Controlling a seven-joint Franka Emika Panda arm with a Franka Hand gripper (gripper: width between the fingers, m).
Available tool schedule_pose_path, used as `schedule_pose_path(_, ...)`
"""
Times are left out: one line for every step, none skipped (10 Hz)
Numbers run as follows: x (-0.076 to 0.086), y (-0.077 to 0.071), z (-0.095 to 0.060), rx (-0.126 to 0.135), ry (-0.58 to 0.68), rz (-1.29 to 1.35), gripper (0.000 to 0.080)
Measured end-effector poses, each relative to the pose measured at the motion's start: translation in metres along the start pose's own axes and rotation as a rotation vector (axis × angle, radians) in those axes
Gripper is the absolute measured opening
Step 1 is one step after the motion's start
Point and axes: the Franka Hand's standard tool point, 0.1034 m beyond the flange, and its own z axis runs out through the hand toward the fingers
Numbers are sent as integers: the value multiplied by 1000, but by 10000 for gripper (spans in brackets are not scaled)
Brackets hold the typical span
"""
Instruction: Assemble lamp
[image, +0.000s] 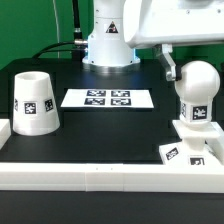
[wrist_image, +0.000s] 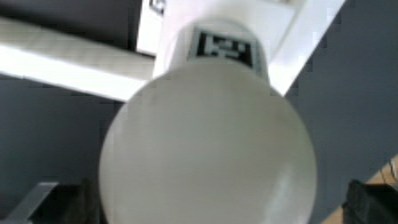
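Observation:
The white rounded bulb piece (image: 197, 85) stands upright on the flat square base (image: 186, 133) at the exterior view's right, with tags on both. My gripper (image: 180, 72) is at the bulb's top, with one finger showing just to its left. In the wrist view the bulb (wrist_image: 205, 140) fills the picture between my dark fingertips (wrist_image: 43, 203). There is a gap on the right side, so the gripper (wrist_image: 210, 208) is open around it. The tapered shade (image: 34, 102) stands alone at the exterior view's left.
The marker board (image: 108, 98) lies flat in the middle of the black table. The robot's white pedestal (image: 108, 45) stands behind it. A raised white wall (image: 100, 180) borders the table's front edge and sides.

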Motion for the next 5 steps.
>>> schedule_pose_path(1, 0, 0, 14, -61, 1, 699)
schedule_pose_path(1, -1, 2, 27, -113, 1, 699)
schedule_pose_path(-1, -2, 2, 43, -186, 0, 699)
schedule_pose_path(1, -2, 3, 53, -220, 0, 699)
schedule_pose_path(1, -1, 5, 56, -229, -1, 699)
